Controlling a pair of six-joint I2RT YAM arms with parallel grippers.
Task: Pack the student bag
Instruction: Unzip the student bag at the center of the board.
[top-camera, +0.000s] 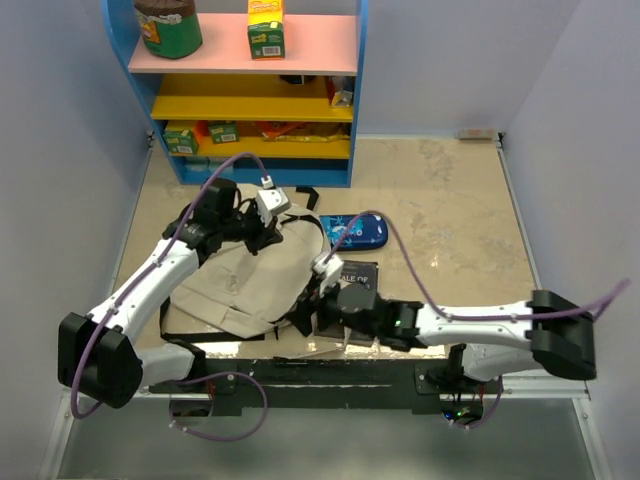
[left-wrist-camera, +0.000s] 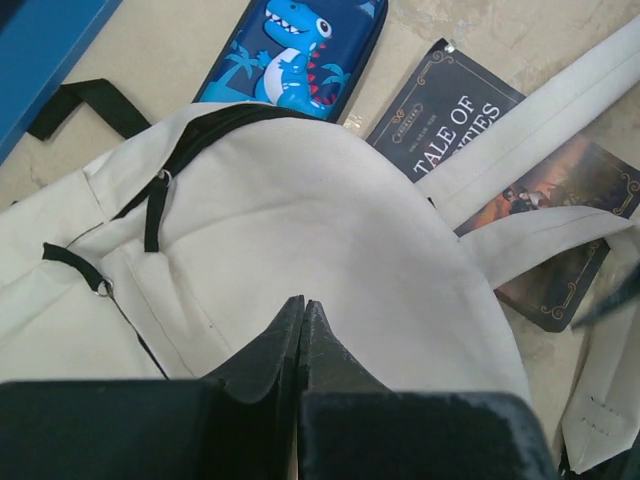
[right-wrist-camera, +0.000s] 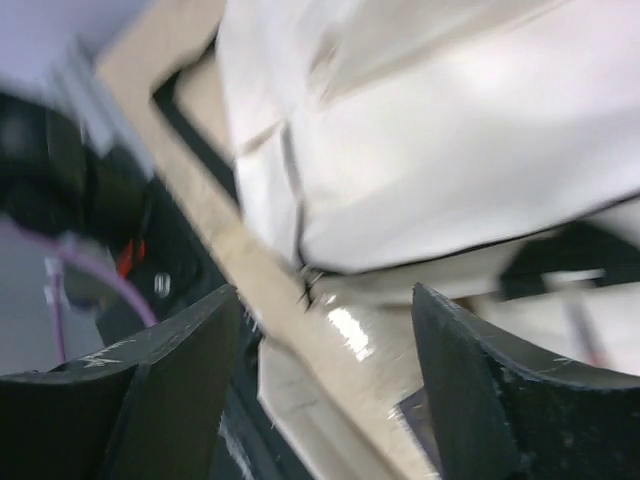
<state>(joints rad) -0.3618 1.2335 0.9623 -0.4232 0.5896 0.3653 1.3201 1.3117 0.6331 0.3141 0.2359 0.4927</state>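
The student bag (top-camera: 240, 278), beige canvas with black trim, lies flat at the left middle of the table. My left gripper (top-camera: 268, 213) is shut over the bag, short of its far edge; in the left wrist view its tips (left-wrist-camera: 303, 304) press together above the bag's cloth (left-wrist-camera: 300, 220), with nothing seen between them. My right gripper (top-camera: 318, 283) is open at the bag's near right edge; in the right wrist view (right-wrist-camera: 325, 330) a beige strap (right-wrist-camera: 250, 270) and the bag (right-wrist-camera: 430, 130) lie between and beyond its fingers. A dark book (top-camera: 357, 276) (left-wrist-camera: 470, 110) lies beside the bag, under a strap (left-wrist-camera: 560, 110).
A blue dinosaur pencil case (top-camera: 355, 232) (left-wrist-camera: 290, 50) lies just beyond the book. A blue shelf unit (top-camera: 250, 100) with boxes and a jar stands at the back left. Black strap ends (top-camera: 306, 197) trail behind the bag. Walls close both sides.
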